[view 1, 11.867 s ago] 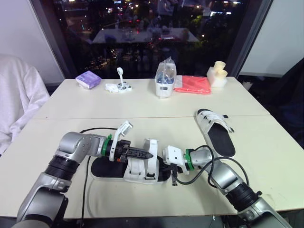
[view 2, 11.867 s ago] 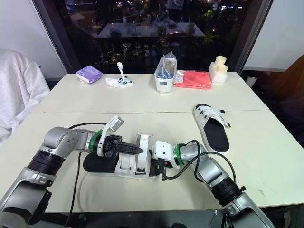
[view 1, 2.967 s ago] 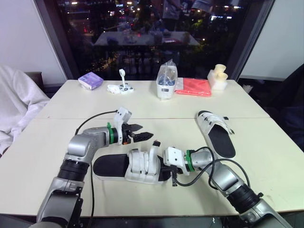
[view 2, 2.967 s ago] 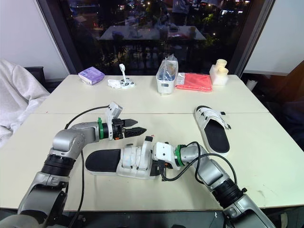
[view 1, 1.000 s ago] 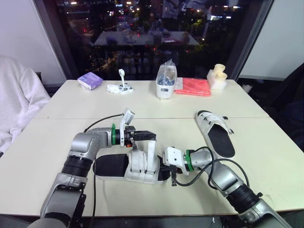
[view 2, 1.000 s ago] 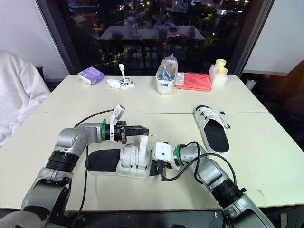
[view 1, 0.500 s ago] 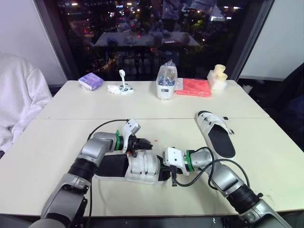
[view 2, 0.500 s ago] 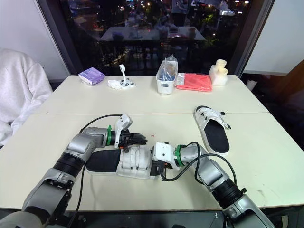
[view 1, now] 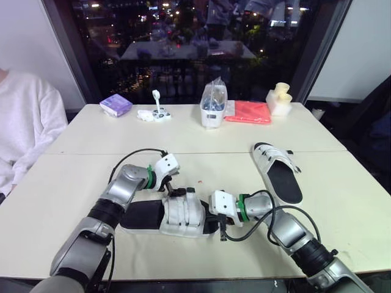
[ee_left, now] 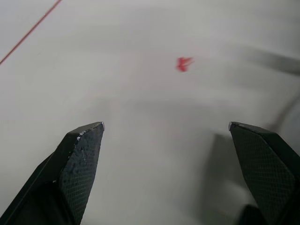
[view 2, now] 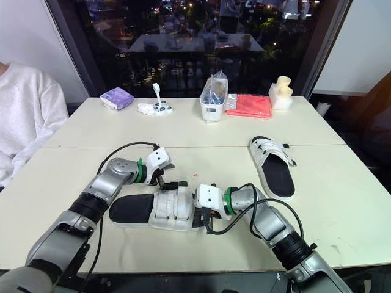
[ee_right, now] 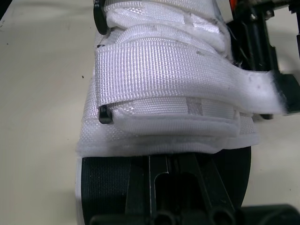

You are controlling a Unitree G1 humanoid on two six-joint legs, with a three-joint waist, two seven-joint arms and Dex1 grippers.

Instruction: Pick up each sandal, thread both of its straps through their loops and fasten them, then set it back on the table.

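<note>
Resting the right gripper [ee_right: 172,164] at the end of the nearest sandal [view 1: 177,213], which is lying flat on the surface [view 1: 73,183]; fingers pressed together over its black insole, white straps [ee_right: 164,75] folded across. Pointing the left gripper [view 1: 176,190] down just behind those straps, fingers [ee_left: 79,159] spread wide above the bare surface. Lying farther right, well apart: the second sandal [view 1: 278,168]. Standing along the far edge: purple box [view 1: 114,104], white bin [view 1: 212,108], red cloth [view 1: 247,111].

Even indoor light on the pale table [view 1: 201,137]; night-dark window [view 1: 183,55] speckled with reflections; soft faint shadows
</note>
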